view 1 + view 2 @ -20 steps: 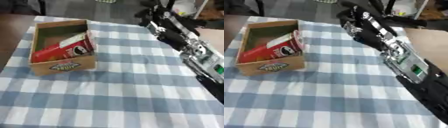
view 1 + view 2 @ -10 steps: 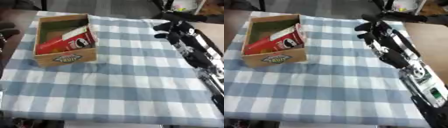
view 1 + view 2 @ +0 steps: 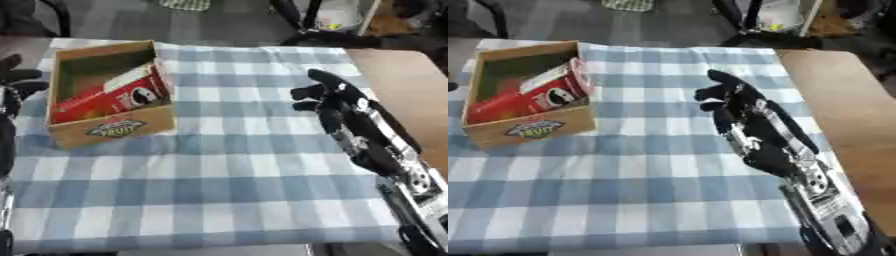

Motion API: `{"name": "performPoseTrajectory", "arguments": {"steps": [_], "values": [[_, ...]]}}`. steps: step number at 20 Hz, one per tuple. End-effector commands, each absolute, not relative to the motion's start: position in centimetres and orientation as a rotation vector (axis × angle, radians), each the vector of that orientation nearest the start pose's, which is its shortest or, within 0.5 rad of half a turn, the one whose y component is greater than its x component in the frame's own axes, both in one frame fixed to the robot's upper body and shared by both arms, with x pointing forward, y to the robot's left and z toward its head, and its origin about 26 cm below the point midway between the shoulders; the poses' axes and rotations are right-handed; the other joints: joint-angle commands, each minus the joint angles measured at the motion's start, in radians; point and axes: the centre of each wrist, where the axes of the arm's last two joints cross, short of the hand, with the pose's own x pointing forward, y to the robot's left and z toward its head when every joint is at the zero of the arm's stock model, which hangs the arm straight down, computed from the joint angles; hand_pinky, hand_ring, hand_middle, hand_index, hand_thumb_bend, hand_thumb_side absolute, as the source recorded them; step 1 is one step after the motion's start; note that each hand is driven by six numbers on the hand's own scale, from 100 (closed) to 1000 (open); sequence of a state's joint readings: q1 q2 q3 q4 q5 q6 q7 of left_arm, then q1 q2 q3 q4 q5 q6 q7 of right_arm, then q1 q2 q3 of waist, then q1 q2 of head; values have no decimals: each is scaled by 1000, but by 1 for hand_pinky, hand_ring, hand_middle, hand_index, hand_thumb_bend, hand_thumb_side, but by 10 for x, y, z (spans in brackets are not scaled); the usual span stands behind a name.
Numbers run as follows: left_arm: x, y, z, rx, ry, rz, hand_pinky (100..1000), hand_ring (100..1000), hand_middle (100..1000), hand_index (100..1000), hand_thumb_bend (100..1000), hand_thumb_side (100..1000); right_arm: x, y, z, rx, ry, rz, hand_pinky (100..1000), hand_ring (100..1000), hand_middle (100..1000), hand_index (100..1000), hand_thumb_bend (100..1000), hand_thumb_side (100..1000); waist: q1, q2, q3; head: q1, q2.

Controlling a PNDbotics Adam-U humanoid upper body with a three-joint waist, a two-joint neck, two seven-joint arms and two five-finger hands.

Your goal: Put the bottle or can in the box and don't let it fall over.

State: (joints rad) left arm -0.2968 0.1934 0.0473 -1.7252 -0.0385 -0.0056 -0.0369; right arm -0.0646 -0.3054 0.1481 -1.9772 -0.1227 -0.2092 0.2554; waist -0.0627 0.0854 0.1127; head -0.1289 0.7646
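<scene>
Red can (image 3: 109,95) lies tilted inside the box (image 3: 112,129); right hand (image 3: 730,97), fingers relaxed, hovers over checked cloth (image 3: 219,190).

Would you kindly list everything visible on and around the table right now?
Box: one, brown wooden, "FRUIT" label on its front, far left of the table.
Can: one, red tube with white end, lying tilted inside the box.
Tablecloth: one, blue-and-white check, covering the table.
Wooden surface: one, brown, bare, at the right edge.
Left hand: black, partly showing at the left edge.
Right hand: black, right of centre above the cloth, fingers relaxed, holding nothing.
</scene>
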Motion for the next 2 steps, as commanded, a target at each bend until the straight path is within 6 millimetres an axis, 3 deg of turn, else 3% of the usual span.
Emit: {"name": "performPoseTrajectory", "arguments": {"steps": [1,2], "values": [[335,269,132,166,-2024,-255,905,707,681,899,309,920,270,-239,126,255,-2150,627,832,888,723,949,100,582,2,-26,-5,23,5],[335,270,132,168,-2023,-253,905,706,680,899,308,920,270,-238,126,260,-2147,629,832,888,722,949,100,582,3,-26,-7,27,5]]}}
